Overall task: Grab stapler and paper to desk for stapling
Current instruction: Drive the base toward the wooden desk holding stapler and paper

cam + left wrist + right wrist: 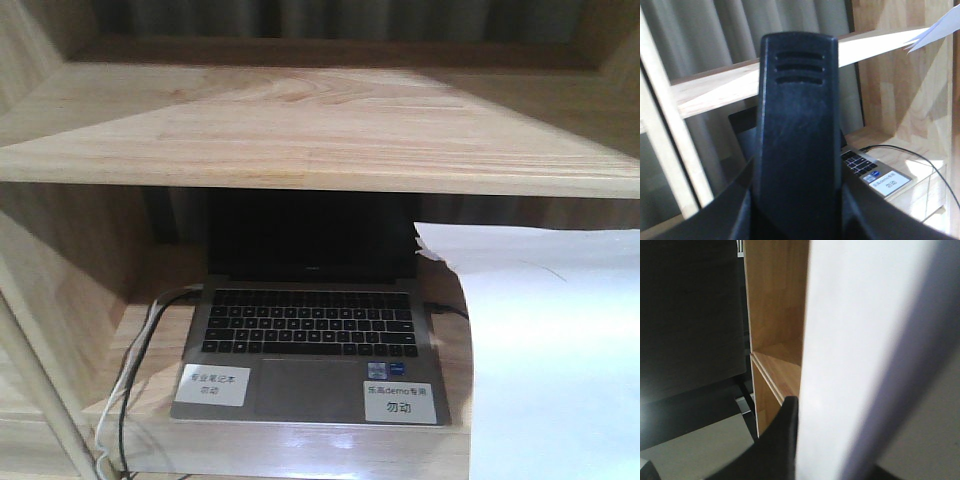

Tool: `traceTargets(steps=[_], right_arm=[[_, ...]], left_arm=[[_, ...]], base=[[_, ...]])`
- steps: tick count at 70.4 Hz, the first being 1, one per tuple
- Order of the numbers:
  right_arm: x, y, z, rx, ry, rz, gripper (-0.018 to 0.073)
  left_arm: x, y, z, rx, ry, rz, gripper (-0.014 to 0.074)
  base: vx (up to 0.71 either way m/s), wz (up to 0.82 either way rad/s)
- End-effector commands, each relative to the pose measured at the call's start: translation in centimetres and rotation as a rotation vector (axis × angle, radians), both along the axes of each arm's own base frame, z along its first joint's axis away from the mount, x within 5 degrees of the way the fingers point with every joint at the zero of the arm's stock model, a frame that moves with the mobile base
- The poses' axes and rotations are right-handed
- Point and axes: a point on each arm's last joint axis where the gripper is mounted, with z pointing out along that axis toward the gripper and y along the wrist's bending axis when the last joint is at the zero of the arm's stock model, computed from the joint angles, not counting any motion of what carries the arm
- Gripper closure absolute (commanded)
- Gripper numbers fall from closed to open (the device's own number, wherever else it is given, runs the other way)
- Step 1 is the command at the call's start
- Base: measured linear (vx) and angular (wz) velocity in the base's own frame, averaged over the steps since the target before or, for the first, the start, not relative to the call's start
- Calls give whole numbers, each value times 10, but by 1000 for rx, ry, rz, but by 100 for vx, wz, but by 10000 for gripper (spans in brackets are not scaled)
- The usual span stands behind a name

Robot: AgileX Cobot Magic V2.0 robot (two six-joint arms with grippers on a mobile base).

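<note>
Carrying step: my left hand (797,216) grips the stapler (795,130), my right hand (795,440) pinches the paper (550,340); next I need a steady swing to the surface

The paper (550,350) runs off the right and bottom edges of the front view, covering the right end of the shelf (300,445). In the left wrist view the stapler (795,130) hides most of the laptop (875,172), and the bottom edge cuts off its lower end. The right wrist view is blurred.

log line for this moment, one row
left claw: grips stapler | right claw: holds paper | facing: shelf with open laptop
</note>
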Motion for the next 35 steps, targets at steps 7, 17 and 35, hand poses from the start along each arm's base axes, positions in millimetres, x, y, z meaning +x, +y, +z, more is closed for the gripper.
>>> traceTargets(steps=[7,17,35], right_arm=[[-2,0,9,9,-52,-2,561],[-2,0,8,8,-52,-2,561],[-2,0,8,8,-52,-2,561]], left_arm=[[0,0,16,-68,-94,0,603],[0,0,16,-67,-93,0,603],[0,0,16,-67,-93,0,603]], base=[[-4,14],[-6,24],[-10,39]])
